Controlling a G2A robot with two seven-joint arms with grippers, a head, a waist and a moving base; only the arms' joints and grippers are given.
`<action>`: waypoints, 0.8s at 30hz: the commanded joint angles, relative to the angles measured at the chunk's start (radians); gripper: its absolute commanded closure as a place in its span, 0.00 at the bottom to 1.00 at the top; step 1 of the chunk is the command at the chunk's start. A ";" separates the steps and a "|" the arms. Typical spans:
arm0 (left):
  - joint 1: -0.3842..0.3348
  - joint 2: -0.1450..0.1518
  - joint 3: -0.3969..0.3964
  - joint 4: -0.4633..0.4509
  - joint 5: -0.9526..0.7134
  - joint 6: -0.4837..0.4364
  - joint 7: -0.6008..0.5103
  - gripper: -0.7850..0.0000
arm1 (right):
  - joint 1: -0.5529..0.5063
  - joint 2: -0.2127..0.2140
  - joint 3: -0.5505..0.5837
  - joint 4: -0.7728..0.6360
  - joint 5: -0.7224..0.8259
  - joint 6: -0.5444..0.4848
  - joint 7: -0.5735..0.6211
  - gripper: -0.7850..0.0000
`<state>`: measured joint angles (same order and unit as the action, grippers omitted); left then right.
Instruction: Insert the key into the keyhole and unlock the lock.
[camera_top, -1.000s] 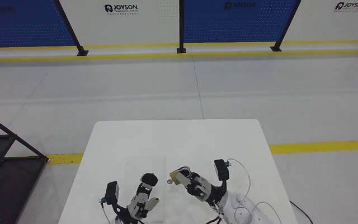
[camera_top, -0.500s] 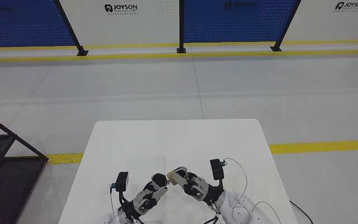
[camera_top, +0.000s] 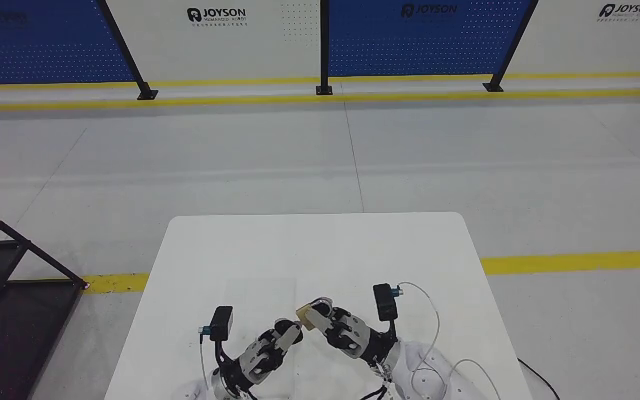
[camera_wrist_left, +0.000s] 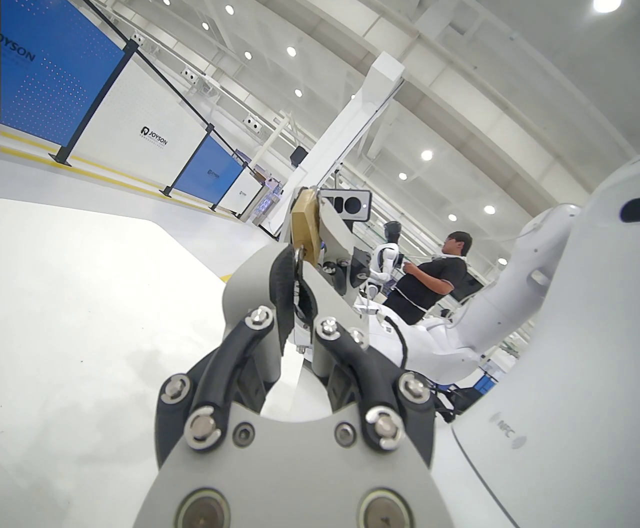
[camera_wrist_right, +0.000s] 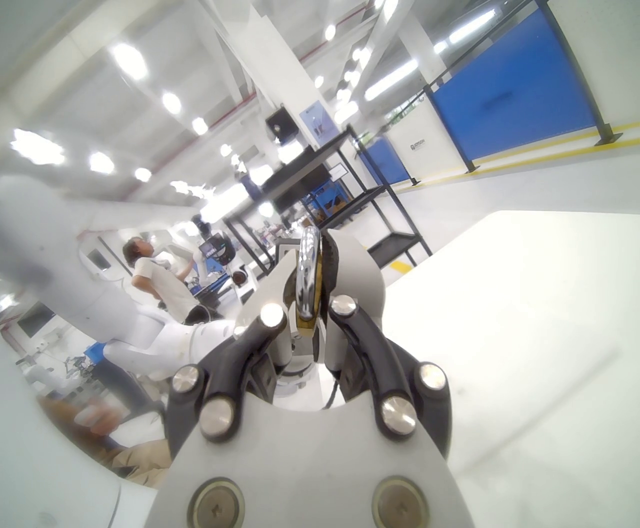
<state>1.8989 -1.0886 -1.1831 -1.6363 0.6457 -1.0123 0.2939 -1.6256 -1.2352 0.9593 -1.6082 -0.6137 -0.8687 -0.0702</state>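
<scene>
The left gripper (camera_wrist_left: 296, 272) is pinching the key (camera_wrist_left: 298, 256), still closing on it. The key's free end is touching the end of the brass lock (camera_wrist_left: 306, 225) that is facing this gripper, though how deep it is sitting cannot be told. The right gripper (camera_wrist_right: 312, 255) is clamping the lock, with the chrome shackle (camera_wrist_right: 307, 270) showing edge-on inside its grip.

Both grippers are hanging raised off the white table (camera_top: 300, 250), over its near middle; beyond the table's far edge a pale grey floor (camera_top: 350, 150) is stretching away to yellow lines (camera_top: 250, 101) and a row of blue and white barrier panels (camera_top: 420, 30); a black rack (camera_top: 30, 320) is standing off the table's left side; ceiling lights (camera_wrist_left: 426, 155) are glowing overhead.

The left arm (camera_top: 245, 365) is coming in over the near edge left of centre and angling far and right; the right arm (camera_top: 365, 340) is coming in right of centre and angling far and left, so the two tips are meeting; both grippers are tilting upward.

From above, the lock's long axis is running roughly left to right, keyhole end facing left; the key is pointing right, in line with it; how steeply the pair is tilting cannot be told.
</scene>
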 joint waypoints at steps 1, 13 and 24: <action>0.000 0.000 0.000 0.001 0.003 0.000 0.002 1.00 | 0.001 0.000 -0.002 0.000 -0.003 0.002 0.001 1.00; 0.017 -0.010 -0.015 -0.026 0.126 0.061 0.092 1.00 | -0.002 0.003 -0.005 -0.006 -0.020 0.017 0.007 1.00; 0.041 -0.030 0.001 -0.043 0.443 0.253 0.360 1.00 | -0.017 0.005 -0.002 -0.022 -0.035 0.060 -0.012 1.00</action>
<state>1.9398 -1.1174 -1.1884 -1.6840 1.0553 -0.7746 0.6198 -1.6417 -1.2298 0.9579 -1.6289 -0.6482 -0.8128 -0.0810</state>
